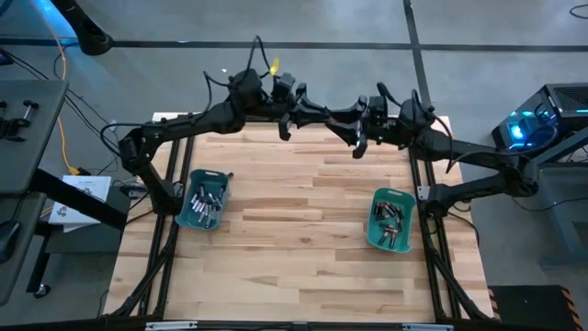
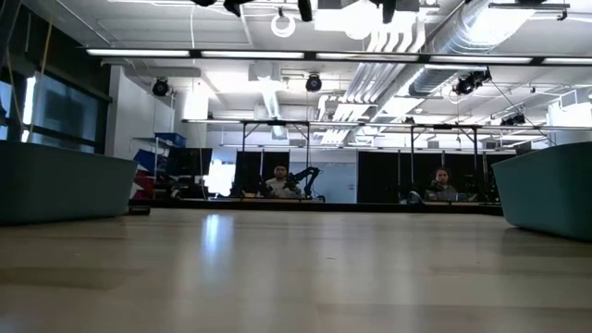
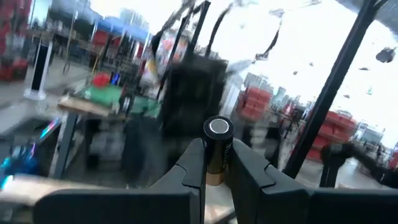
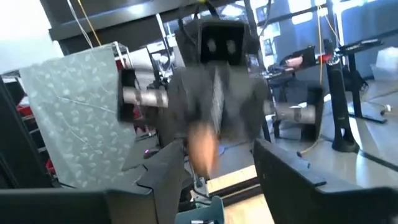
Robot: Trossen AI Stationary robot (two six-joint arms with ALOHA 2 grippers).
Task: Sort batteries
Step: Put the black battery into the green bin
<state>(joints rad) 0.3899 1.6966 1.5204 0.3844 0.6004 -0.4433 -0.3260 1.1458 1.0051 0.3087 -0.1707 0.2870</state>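
Both arms meet high over the far edge of the surface (image 1: pixel 294 230). The left pincer (image 3: pixel 214 163) is clamped on a dark, copper-ended battery (image 3: pixel 217 149); the right pincer (image 4: pixel 214 165) stands apart, facing it. More batteries (image 1: pixel 206 202) fill two teal bins (image 1: pixel 188 216) at either side.

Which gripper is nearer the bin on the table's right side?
Right. The right gripper hangs over the table's far edge, well beyond the right bin and to its left; the left gripper, holding a battery, is farther off, near the far edge's middle.
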